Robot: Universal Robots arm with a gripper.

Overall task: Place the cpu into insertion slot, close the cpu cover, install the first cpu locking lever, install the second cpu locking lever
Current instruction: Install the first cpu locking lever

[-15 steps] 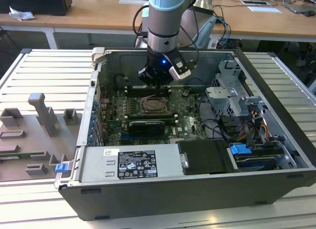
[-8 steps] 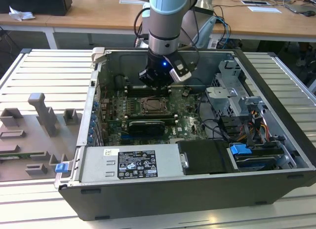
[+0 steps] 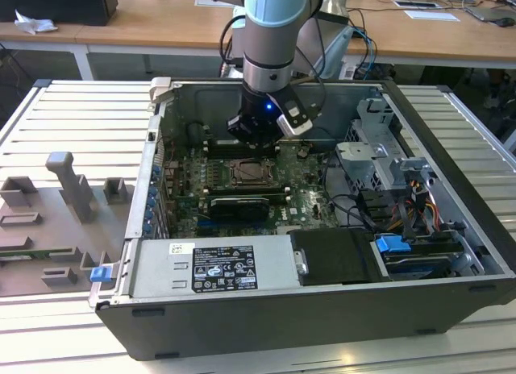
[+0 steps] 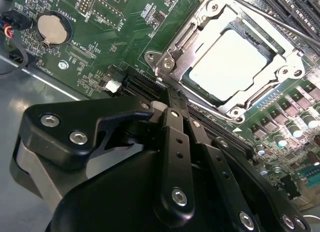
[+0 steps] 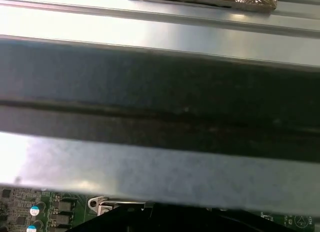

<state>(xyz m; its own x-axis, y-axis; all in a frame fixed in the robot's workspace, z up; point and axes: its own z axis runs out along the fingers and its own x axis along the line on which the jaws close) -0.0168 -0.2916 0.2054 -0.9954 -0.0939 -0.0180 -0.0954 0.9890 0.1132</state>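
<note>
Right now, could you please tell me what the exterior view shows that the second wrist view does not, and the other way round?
Exterior view: the whole open computer case, the grey power supply box with its label, the drive cage with a blue tab, and the arm reaching down into the case.

Second wrist view: a close look at the chip lying in its socket with the metal cover closed over it, a round coin battery, and the claw right beside the socket.

Both: the green motherboard and the socket.
</note>
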